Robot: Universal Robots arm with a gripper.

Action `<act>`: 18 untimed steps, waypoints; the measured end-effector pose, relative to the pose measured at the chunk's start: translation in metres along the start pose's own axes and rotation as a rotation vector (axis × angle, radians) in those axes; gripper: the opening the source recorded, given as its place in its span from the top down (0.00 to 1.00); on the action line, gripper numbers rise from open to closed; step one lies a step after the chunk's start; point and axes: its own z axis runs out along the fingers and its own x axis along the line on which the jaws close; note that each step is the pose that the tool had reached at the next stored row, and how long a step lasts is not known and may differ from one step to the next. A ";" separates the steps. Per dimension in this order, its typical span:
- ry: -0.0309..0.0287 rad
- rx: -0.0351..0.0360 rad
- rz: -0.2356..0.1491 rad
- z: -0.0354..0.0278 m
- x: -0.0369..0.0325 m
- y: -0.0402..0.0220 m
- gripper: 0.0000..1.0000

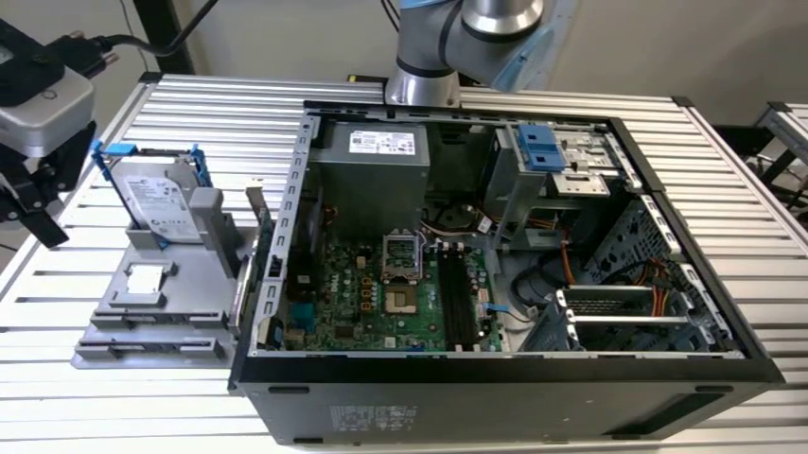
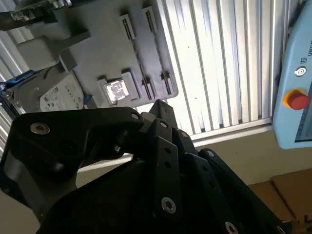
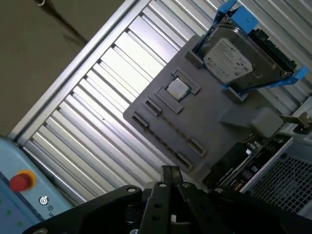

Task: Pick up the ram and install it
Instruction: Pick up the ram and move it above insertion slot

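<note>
Over on the exterior view's left, the gripper is hanging above the edge of the slatted metal table, off to the side of everything. In the first wrist view the fingertips are looking pressed together with nothing between them, so it's clenched on air as far as I can see.

Moving right, a grey fixture tray is sitting on the table. It's carrying a silver hard drive in a blue-handled frame, standing up on edge, and a small square chip is lying flat in a pocket lower down.

At the tray's front, the ram is standing upright on its long edge in the long slotted holders. So the gripper and the ram are well apart, no contact at all.

Further right, inside the case, the motherboard is lying flat with its long black slots running side by side near the middle. The ram is sitting outside the case, not in those slots
</note>
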 end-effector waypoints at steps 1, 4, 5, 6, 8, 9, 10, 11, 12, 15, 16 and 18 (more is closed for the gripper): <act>0.0007 -0.0001 -0.018 0.0000 0.0000 0.0000 1.00; 0.0031 -0.0003 -0.070 0.0000 0.0000 0.0000 1.00; 0.0039 -0.0005 -0.088 0.0000 0.0000 0.0000 1.00; 0.0046 -0.0006 -0.107 0.0000 0.0000 0.0000 1.00; 0.0061 -0.0008 -0.143 0.0000 0.0000 0.0000 1.00; 0.0069 -0.0009 -0.161 0.0000 0.0000 0.0000 1.00; 0.0078 -0.0010 -0.180 0.0000 0.0000 0.0000 1.00; 0.0086 -0.0011 -0.198 0.0000 -0.0001 0.0000 1.00; 0.0097 -0.0009 -0.215 0.0000 -0.0001 0.0000 1.00; 0.0136 0.0008 -0.256 0.0000 -0.0002 0.0003 1.00; 0.0155 0.0017 -0.268 0.0000 -0.0003 0.0004 1.00; 0.0190 0.0039 -0.291 0.0001 -0.0004 0.0007 1.00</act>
